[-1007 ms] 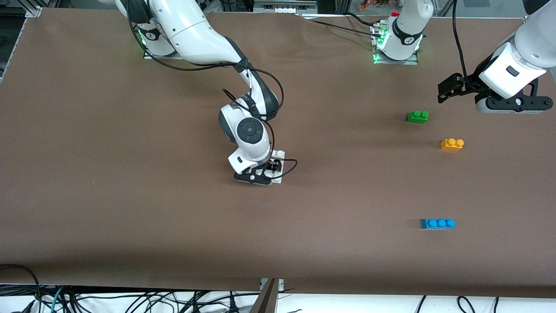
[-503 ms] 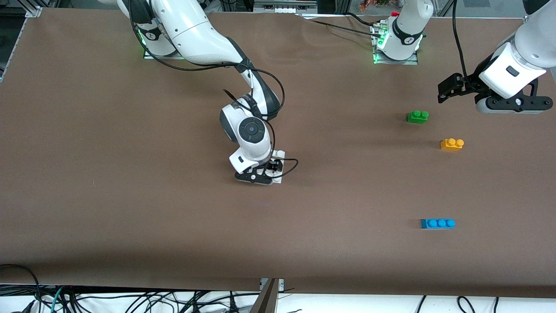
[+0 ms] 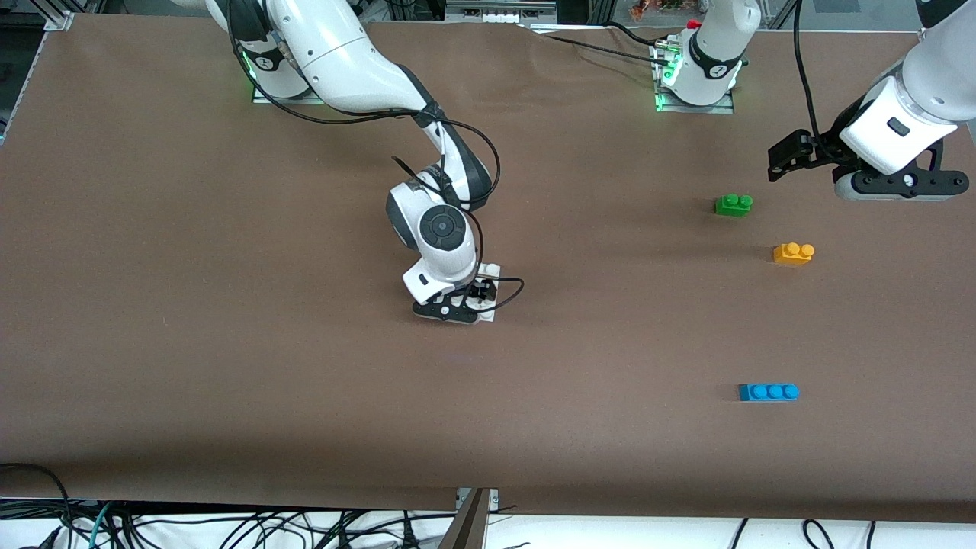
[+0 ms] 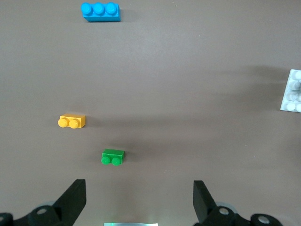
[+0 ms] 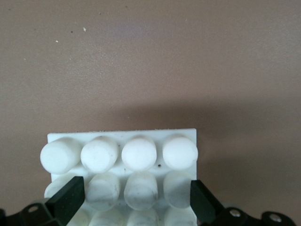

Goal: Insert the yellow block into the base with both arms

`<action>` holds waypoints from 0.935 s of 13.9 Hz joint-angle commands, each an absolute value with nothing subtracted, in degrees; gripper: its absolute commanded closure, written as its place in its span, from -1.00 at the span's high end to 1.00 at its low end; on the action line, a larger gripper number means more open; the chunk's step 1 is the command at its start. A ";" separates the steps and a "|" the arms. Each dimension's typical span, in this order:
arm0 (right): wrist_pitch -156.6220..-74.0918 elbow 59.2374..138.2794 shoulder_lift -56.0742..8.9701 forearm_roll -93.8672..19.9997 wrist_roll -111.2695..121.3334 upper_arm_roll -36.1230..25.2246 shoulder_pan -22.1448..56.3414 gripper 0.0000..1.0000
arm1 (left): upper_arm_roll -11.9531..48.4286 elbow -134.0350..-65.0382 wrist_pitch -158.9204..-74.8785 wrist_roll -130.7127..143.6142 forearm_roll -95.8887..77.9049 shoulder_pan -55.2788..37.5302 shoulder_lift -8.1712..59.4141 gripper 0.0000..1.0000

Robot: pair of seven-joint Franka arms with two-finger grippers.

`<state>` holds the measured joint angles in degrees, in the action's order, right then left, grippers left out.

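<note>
The yellow block lies on the brown table toward the left arm's end, studs up. My left gripper hangs open and empty in the air over the table near the green block, apart from the yellow one. The white studded base lies mid-table, mostly hidden under the right hand in the front view. My right gripper is low over the base, open, its fingers wide apart with studs between them.
A green two-stud block lies farther from the front camera than the yellow one. A blue three-stud block lies nearer. The base's edge shows in the left wrist view. Cables trail from both arms.
Hardly anything: both hands have shifted by a hair. The blocks and the base lie where they were.
</note>
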<state>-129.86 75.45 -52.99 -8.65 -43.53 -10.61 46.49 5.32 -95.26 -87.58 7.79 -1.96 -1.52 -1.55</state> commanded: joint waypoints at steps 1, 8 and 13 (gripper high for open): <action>-130.88 74.27 -54.05 -9.40 -43.42 -10.11 47.20 1.00 | 5.54 -93.60 -86.57 7.73 -1.05 -1.41 -0.70 1.00; -127.36 74.27 -50.46 -9.40 -40.61 -12.13 47.02 1.00 | 5.71 -93.60 -86.57 7.82 -1.05 -1.41 -0.70 1.00; -124.72 74.18 -47.73 -9.41 -37.45 -15.46 47.02 1.00 | 5.27 -93.78 -86.83 7.65 -0.88 -1.32 -0.44 1.00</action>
<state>-126.48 73.79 -49.32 -8.73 -39.43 -14.13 46.83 5.30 -95.26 -87.58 7.79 -1.96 -1.52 -1.43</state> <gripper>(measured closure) 0.000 0.000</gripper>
